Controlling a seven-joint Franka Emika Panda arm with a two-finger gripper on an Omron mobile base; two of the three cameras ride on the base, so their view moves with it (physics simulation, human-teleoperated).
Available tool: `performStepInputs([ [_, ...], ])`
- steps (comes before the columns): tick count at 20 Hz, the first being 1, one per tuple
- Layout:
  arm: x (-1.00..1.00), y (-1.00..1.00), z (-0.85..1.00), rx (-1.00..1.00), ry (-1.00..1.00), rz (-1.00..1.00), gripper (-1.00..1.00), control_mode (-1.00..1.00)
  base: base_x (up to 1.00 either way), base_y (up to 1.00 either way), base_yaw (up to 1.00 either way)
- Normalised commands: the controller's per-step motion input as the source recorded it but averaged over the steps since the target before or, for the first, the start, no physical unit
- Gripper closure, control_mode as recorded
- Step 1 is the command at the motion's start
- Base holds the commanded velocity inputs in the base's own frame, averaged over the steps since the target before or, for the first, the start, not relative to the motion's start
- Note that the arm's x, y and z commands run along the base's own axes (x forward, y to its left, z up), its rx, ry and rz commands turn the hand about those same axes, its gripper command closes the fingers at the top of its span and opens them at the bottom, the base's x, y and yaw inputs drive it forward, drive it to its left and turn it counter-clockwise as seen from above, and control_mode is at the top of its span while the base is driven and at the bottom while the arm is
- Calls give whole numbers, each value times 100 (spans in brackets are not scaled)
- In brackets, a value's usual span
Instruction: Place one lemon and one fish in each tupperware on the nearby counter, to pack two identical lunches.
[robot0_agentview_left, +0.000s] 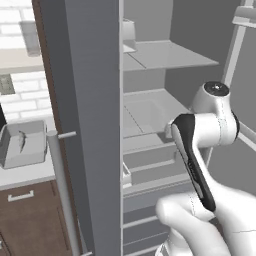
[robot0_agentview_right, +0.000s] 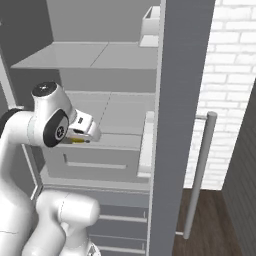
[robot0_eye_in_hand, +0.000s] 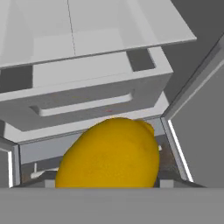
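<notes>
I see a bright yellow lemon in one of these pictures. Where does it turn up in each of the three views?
Left base view: I cannot make the small round bright-yellow lemon out; the white arm's wrist stands where it would be.
Right base view: a yellow sliver at the gripper, left of centre.
Hand view: large, bottom centre.
Shared landmark: the grey fridge drawer, below the gripper in the right base view, above the lemon in the hand view.

In the hand view, the bright-yellow round lemon at lower centre is cut off along its underside and has the pincer's tips on either side. In the left base view, the light-grey rectangular tupperware at mid left holds a small dark shape too small to tell, its right end just clear of the grey fridge door.
</notes>
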Motion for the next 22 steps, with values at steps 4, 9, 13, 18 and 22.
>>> performStepInputs([
  [4,0,0,0,0,0,0,100,100,-100,0,0],
  [9,0,0,0,0,0,0,100,100,-100,0,5],
  [13,0,0,0,0,0,0,100,100,-100,1,25],
  [18,0,0,0,0,0,0,100,100,-67,63,39],
  [22,0,0,0,0,0,0,100,100,-3,100,50],
])
